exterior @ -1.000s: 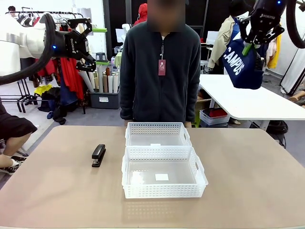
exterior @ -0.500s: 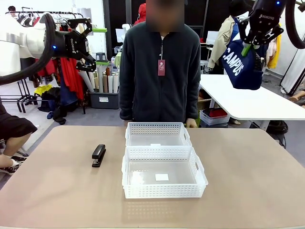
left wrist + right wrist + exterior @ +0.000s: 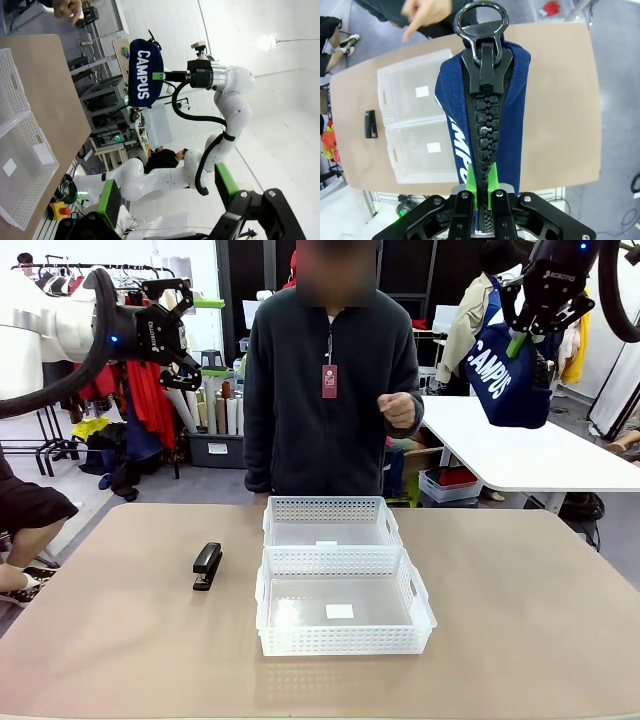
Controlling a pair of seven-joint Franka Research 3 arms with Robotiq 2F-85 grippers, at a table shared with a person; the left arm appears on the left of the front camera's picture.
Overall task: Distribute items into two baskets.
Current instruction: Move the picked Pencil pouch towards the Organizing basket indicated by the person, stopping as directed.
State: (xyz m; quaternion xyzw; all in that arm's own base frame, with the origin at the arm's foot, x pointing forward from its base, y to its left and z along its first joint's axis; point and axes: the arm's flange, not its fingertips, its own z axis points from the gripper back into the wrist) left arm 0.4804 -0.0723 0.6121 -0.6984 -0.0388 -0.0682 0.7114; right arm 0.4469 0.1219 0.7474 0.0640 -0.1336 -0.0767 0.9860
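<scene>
Since a second ago the person across the table has raised a hand (image 3: 398, 410) from beside the hip to chest height, loosely curled. In the right wrist view it points a finger towards the far basket. Both arms hold where they were.

The right gripper (image 3: 518, 341), at the upper right of the front view, is pinched on the zip edge of the navy pouch (image 3: 508, 378). The pouch hangs below it with its white "CAMPUS" lettering tilted, high above the table (image 3: 520, 620) and well apart from both baskets. In the right wrist view the pouch runs up the middle of the frame, zip pull at the top, and covers the right-hand ends of both baskets.

The left gripper (image 3: 193, 340), at the upper left, has its fingers spread wide with nothing between them, in front of a clothes rack (image 3: 130, 390).

On the table, the near basket (image 3: 340, 642) and the far basket (image 3: 330, 506) sit touching, end to end, at the centre. The black stapler (image 3: 207, 566) lies just left of where they meet. Behind the person stand a grey bin of rolls (image 3: 220, 448) and a white table (image 3: 520, 455).
</scene>
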